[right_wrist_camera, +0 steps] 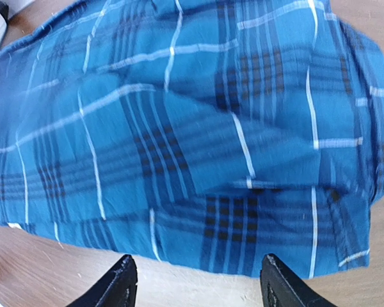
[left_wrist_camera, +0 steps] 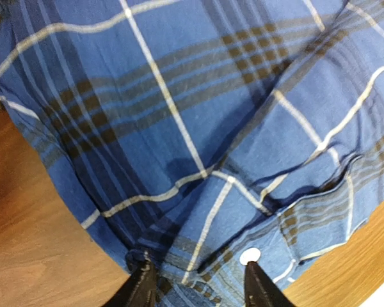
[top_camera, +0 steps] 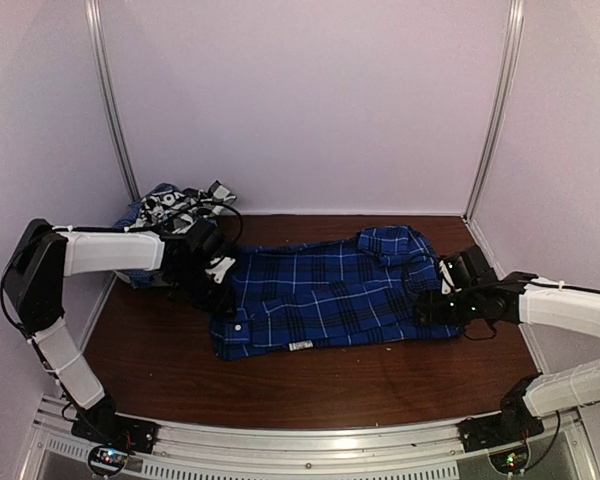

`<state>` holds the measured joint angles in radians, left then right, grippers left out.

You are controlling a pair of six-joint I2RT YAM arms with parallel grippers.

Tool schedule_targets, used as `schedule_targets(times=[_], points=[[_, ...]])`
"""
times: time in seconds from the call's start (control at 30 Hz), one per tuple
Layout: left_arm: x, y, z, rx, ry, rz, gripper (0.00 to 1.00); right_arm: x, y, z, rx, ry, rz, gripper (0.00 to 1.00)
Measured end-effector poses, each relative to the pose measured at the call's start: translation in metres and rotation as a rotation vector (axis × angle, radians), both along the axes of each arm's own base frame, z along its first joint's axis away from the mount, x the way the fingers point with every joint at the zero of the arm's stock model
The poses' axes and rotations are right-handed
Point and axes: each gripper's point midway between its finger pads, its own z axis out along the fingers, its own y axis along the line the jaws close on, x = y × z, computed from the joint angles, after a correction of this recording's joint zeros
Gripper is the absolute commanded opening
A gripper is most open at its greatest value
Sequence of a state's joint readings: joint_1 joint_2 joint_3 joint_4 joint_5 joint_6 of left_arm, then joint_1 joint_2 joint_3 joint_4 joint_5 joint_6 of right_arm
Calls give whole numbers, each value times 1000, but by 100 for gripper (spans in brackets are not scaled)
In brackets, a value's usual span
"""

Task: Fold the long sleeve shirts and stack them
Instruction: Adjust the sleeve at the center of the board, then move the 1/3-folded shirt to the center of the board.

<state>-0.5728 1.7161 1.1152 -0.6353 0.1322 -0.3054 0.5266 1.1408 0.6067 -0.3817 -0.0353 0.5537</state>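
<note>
As the left gripper (left_wrist_camera: 200, 288) and right gripper (right_wrist_camera: 195, 284) are hovering released, the blue shirt (top_camera: 320, 295) is possibly catching on the left one, risking a dragged fold.

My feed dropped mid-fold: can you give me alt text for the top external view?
A royal-blue plaid shirt lies spread across the brown table. The left tool is at its left edge and the right tool at its right edge, both open. In the back-left corner sit other shirts, crumpled.

White arm links (top_camera: 110, 252), black joints (top_camera: 35, 280)
</note>
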Motion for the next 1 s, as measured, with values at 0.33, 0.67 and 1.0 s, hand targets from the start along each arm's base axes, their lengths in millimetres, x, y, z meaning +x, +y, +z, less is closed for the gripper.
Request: schedule_targets(times=[0.33,0.67,1.0], points=[[22,-37,55,-216,-167,-19,56,58,10,10,-108,-41,-2,67],[-2,-75,21,-319,-94,-72,56,85,1,-44,-228,61,3,66],[-30,-62,-23,-276,-23,-35,56,41,-8,-61,-132,77,-18,67]])
